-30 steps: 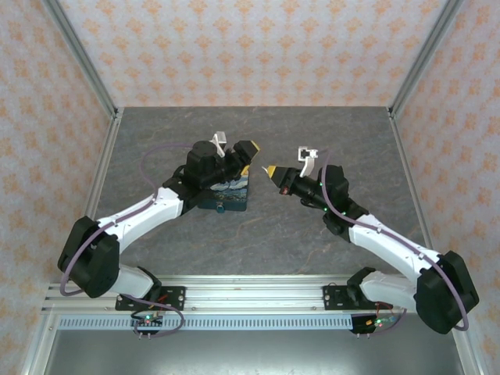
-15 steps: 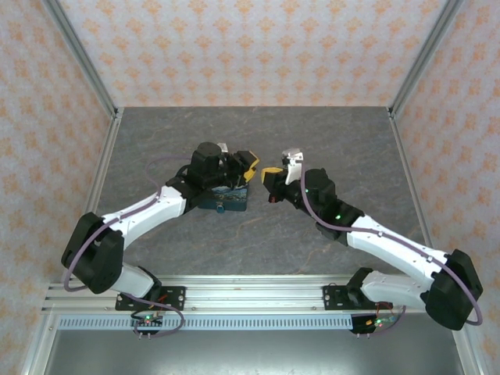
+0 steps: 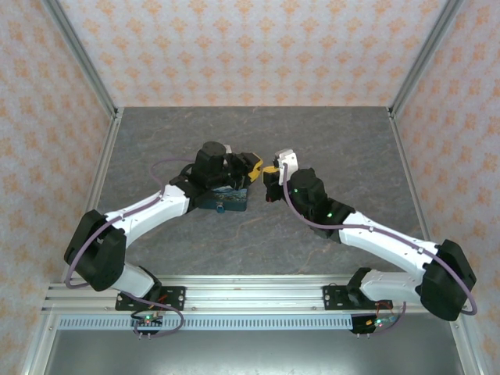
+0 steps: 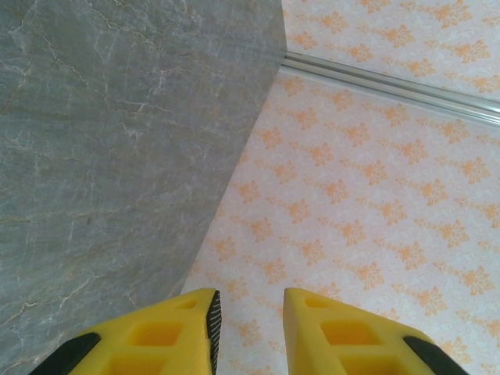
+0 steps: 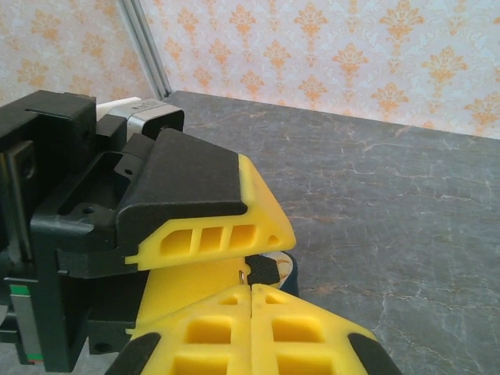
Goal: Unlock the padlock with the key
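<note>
The padlock [image 3: 224, 200] lies on the counter [image 3: 336, 141], partly beneath the left gripper [image 3: 251, 165], whose fingers [image 4: 160, 336] stand narrowly apart with nothing between them. Just right of the padlock, the right gripper [image 5: 251, 294] pinches the key [image 5: 273, 268], which pokes out past the tips of its fingers.

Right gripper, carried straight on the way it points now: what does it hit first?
The left gripper: its yellow fingers sit directly ahead of the right gripper, very close, though the exact gap is unclear.
</note>
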You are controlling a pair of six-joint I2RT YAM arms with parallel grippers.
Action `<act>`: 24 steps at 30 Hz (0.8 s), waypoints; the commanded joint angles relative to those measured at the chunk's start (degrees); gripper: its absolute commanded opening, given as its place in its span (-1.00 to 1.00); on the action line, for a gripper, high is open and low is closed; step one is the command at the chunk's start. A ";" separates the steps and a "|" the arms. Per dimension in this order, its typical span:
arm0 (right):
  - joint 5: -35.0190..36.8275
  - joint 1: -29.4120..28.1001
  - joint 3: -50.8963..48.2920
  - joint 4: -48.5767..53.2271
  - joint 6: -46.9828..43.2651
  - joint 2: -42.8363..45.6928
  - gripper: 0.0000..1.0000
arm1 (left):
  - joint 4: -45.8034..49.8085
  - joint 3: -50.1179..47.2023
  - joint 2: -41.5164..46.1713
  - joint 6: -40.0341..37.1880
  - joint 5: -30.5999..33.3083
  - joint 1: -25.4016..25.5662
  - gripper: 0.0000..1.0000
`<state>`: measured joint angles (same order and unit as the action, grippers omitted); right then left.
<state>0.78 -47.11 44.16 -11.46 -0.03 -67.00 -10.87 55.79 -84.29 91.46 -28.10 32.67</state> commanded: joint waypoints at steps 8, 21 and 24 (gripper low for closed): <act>2.99 -0.35 2.97 0.17 -2.42 -2.21 -1.00 | -0.42 1.10 0.27 0.82 -0.24 1.37 -0.58; 3.31 -0.35 3.21 -0.31 -2.43 -3.67 -1.00 | 0.16 0.92 0.18 0.42 0.23 1.61 -0.69; 3.46 -0.35 3.15 -0.41 -2.43 -3.66 -1.00 | 0.99 0.84 0.17 0.22 0.57 1.62 -0.69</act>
<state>2.90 -47.11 45.76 -11.14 -1.80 -70.39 -10.81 55.79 -84.29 91.66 -28.05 33.82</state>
